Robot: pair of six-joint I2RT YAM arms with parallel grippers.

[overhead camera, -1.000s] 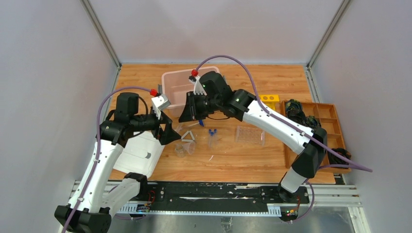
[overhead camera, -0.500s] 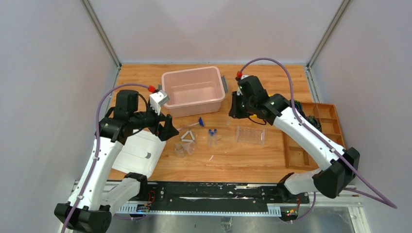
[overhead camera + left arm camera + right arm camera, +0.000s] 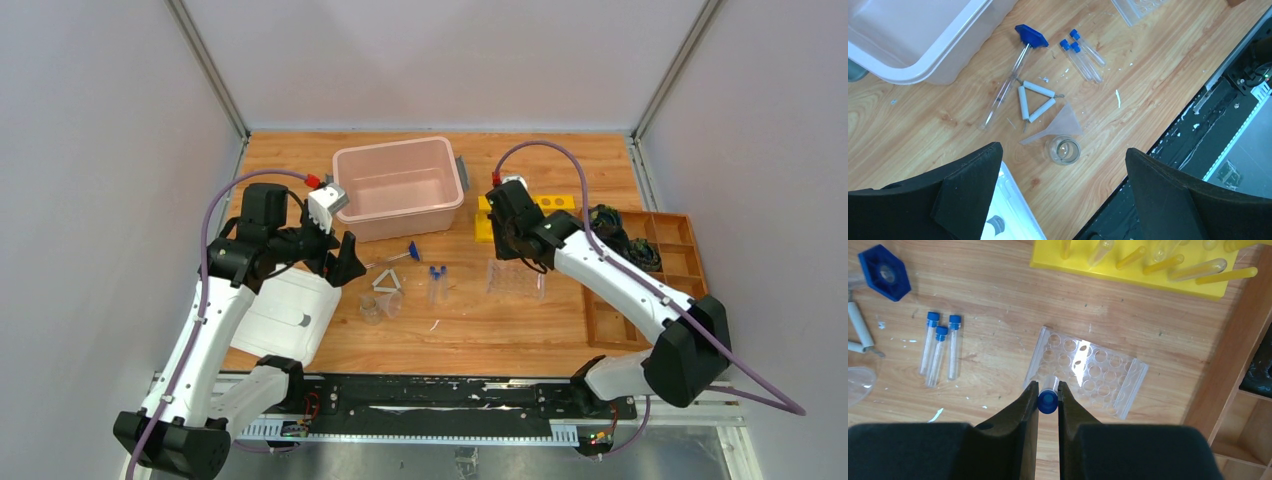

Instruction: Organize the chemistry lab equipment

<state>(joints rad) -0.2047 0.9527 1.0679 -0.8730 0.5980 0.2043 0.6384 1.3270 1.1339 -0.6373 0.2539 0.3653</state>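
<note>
Right gripper [image 3: 1047, 390]: fingers pressed in on a blue-capped tube [image 3: 1047, 401], pinching it just under the cap; the cap faces the wrist camera end-on.
Held tube's place: over the near corner of the clear rack [image 3: 1088, 371], above its edge row of holes; whether it touches the rack cannot be told.
Left gripper [image 3: 1062, 150]: fingers spread wide with nothing between them, hovering over the scattered small items.
Clear rack: flat on the table, between the loose tubes [image 3: 940, 352] and the wooden tray [image 3: 690, 290].
Loose tubes: three lying side by side, touching or nearly so, caps pointing away from the arm bases.
Rod [image 3: 1008, 85]: lying slantwise, its blue six-sided end near the pink tub [image 3: 923, 65], its thin shaft just beside the triangle [image 3: 1035, 102].
Triangle: white, flat on the wood, between the rod and the funnel [image 3: 1060, 125].
Funnel: clear, on its side, wide end just beside the cup [image 3: 1063, 156].
Cup: small, clear, standing upright.
Yellow rack [image 3: 1138, 271]: beyond the clear rack, with several tubes in it.
Wooden tray: at the table's right edge, black coiled items in its far compartments.
White sheet [image 3: 285, 315]: on the table under the left arm.
</note>
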